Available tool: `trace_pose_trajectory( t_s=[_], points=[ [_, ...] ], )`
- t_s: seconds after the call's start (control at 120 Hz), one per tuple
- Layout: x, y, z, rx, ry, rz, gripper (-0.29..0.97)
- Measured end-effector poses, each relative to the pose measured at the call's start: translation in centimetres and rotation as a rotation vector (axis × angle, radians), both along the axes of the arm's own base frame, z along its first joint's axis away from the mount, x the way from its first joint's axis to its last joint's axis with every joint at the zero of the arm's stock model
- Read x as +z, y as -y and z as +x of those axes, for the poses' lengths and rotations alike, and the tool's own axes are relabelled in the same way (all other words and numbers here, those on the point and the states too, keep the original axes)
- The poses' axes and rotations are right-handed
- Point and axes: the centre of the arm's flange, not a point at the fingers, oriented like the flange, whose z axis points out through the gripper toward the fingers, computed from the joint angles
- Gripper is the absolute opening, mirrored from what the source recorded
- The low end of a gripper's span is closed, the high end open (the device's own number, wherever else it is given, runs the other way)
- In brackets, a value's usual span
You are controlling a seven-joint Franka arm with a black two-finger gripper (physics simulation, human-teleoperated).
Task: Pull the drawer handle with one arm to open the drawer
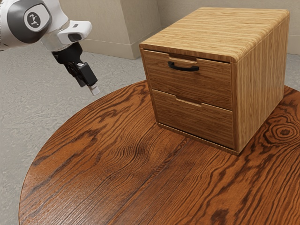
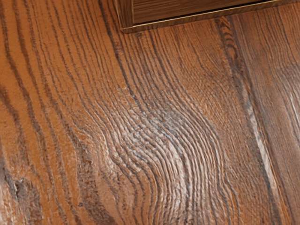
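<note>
Since the handle (image 1: 183, 67) looks a thin, stiff bar on the shut top drawer (image 1: 206, 83), I'd grip it mid-span; the claw (image 1: 93, 87) hangs well apart toward the exterior view's left, openness I cannot tell

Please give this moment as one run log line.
stage: before grasp | gripper: in air, apart from cabinet | handle: black, on top drawer, untouched | top drawer: looks shut | cabinet: on table

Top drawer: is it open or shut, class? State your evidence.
Shut. The top drawer front sits flush with the cabinet face, and the gripper hangs well away from its black handle.
</note>
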Motion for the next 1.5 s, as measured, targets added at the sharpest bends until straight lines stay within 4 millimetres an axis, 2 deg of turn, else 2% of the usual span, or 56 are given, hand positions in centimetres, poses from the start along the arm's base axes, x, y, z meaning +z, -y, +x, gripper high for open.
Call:
trace_pose_trajectory(
  t_s=[0.15,0.2,0.233,0.283,0.317,0.367,0.433,0.533,0.608,0.667,0.758,0.825,0.875,0.942,1.025,1.175,1.3,1.4,1.5],
  points=[
    [0.1,-0.2,0.3,0.0,0.003,0.001,0.68],
    [1.4,-0.1,0.1,-0.008,0.029,0.011,0.68],
    [3.4,0.3,-0.3,-0.025,0.065,0.026,0.68],
    [10.7,2.3,-3.1,-0.076,0.204,0.078,0.68],
    [14.0,3.9,-4.8,-0.125,0.268,0.106,0.68],
    [16.3,6.1,-6.0,-0.234,0.314,0.139,0.68],
    [17.3,9.2,-6.4,-0.415,0.333,0.162,0.68],
    [17.2,13.9,-6.0,-0.642,0.347,0.152,0.68],
    [16.3,15.8,-5.1,-0.765,0.348,0.15,0.68],
    [15.3,15.6,-4.4,-0.819,0.337,0.162,0.68],
    [12.4,13.3,-2.8,-0.849,0.298,0.199,0.68],
    [11.8,12.0,-2.4,-0.871,0.309,0.233,0.68],
    [11.6,11.8,-2.1,-0.898,0.32,0.254,0.67],
    [10.1,12.8,-1.4,-0.954,0.32,0.263,0.67],
    [7.8,15.2,-0.1,-1.04,0.329,0.248,0.66],
    [7.9,18.8,0.4,-1.13,0.384,0.271,0.65],
    [7.4,19.8,1.1,-1.129,0.362,0.329,0.64],
    [6.1,20.1,2.3,-1.115,0.333,0.35,0.61],
    [5.0,21.3,3.6,-1.114,0.33,0.351,0.57]
  ],
)
